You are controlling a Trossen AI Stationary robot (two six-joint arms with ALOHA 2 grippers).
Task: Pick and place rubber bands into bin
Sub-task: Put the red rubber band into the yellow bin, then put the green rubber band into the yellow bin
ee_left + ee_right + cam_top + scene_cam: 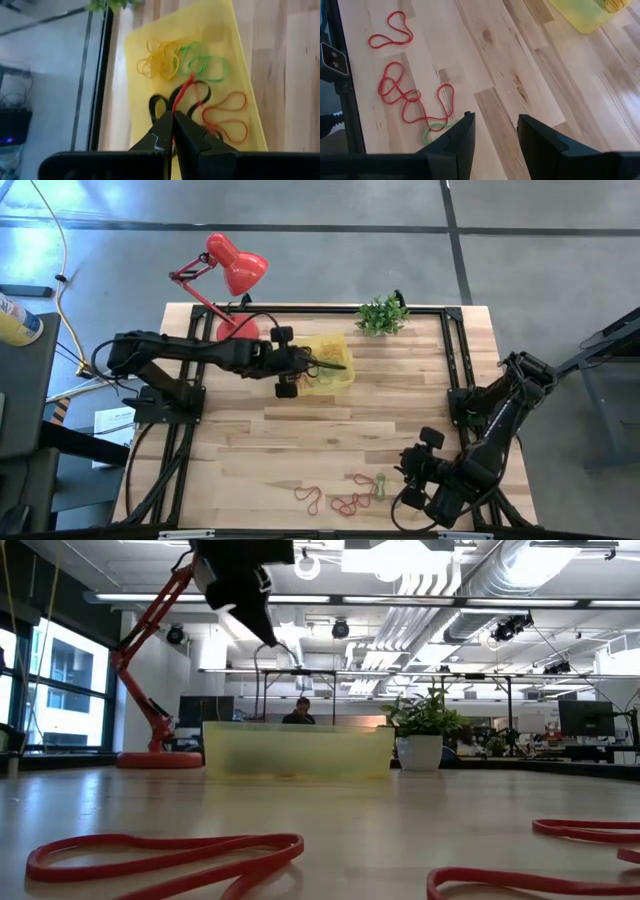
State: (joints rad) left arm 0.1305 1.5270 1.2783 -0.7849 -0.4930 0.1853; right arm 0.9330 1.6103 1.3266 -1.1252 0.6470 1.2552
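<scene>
The yellow bin [335,380] stands at the table's far middle and holds yellow [159,60], green [206,66], black [159,104] and orange [227,116] rubber bands. My left gripper [173,116] hangs over the bin [134,45], slanting down, shut on a red rubber band [184,92]. My right gripper [495,125] stands open above the table's near right part, touching nothing. Beside it on the wood lie red bands [415,97], another red loop [392,32] and a green band [432,132]. My left gripper pinches the red rubber band's one end [174,111] between its two fingertips, slanting down from the table's left. The band is lifted and runs on from the tips as a thin doubled strand over the bin's inside. Whether its far end touches the bands below, I cannot tell.
A red desk lamp [232,275] stands at the far left corner, close to the left arm. A small potted plant [381,315] stands at the far edge, right of the bin. Bare wood lies between the bin and the loose bands [345,502] near the front edge.
</scene>
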